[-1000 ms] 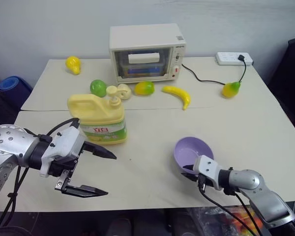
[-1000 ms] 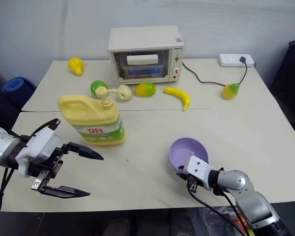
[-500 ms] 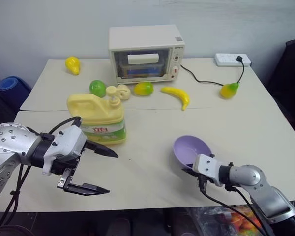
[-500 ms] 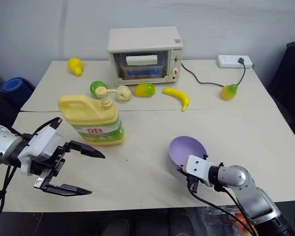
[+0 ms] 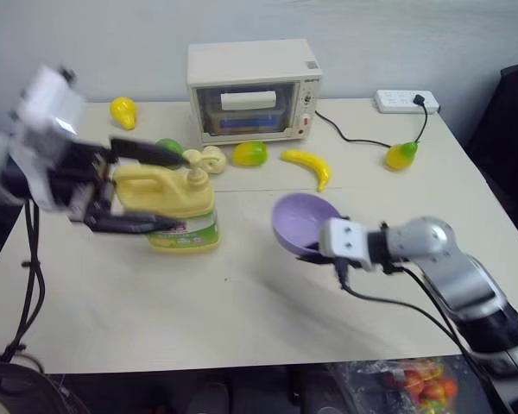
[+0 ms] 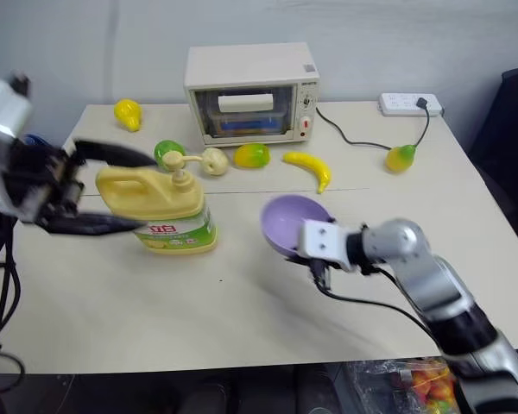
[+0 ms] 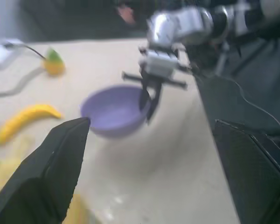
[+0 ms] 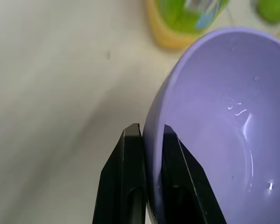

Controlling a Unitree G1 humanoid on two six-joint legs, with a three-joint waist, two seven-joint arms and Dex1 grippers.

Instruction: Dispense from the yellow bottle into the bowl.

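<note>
Bowl held up beside the yellow bottle, left pincer spread wide at the bottle's top.

The right pincer (image 8: 147,186) is clenched on the rim of the purple bowl (image 5: 304,222), one finger inside the wall and one outside, and holds it tilted above the tabletop (image 5: 242,302), just right of the yellow bottle (image 5: 174,207). The bottle stands upright near the tabletop's left side, in front of a small toaster oven (image 5: 252,90). The left pincer (image 5: 134,185) is released, its fingers wide apart, one above the bottle's handle and one across its front; contact cannot be told. A banana (image 5: 306,164) lies behind the bowl.
</note>
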